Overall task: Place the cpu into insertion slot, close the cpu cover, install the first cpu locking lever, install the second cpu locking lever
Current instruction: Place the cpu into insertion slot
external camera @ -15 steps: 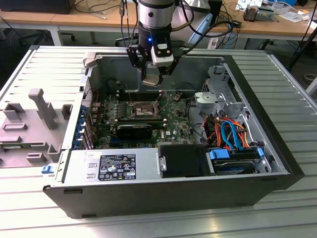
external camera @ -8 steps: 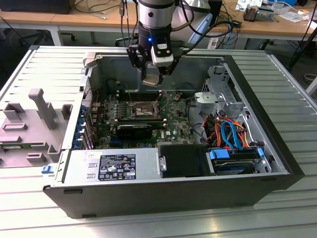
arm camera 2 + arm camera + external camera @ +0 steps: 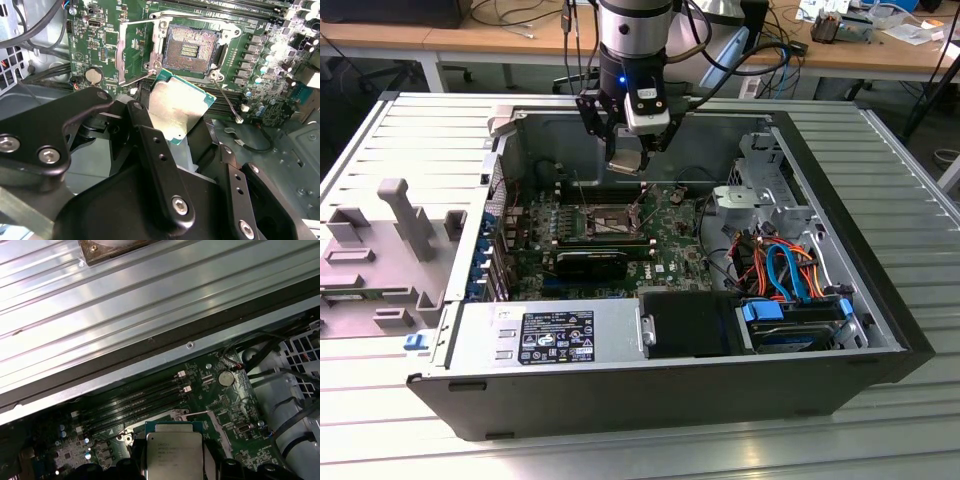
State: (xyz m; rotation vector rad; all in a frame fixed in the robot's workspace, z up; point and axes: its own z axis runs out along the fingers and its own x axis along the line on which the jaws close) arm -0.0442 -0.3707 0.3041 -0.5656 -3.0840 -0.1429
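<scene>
My black gripper (image 3: pixel 182 131) w/ jaws clamped on silver-grey square cpu (image 3: pixel 180 107), near empty dark square insertion slot (image 3: pixel 191 49); 0/4 steps done

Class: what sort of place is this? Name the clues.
Likely a robotics lab: an open computer case on a ribbed metal table, cluttered desks behind, the gripper holding the cpu.

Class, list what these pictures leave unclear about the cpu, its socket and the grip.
- The cpu underside: turned away in the second wrist view.
- Contact between the gripper fingers and the cpu: second wrist view, hidden by the fingers themselves.
- One cpu edge: cut off by the first wrist view's border.
- The insertion slot pins: too small in the exterior view.
</scene>
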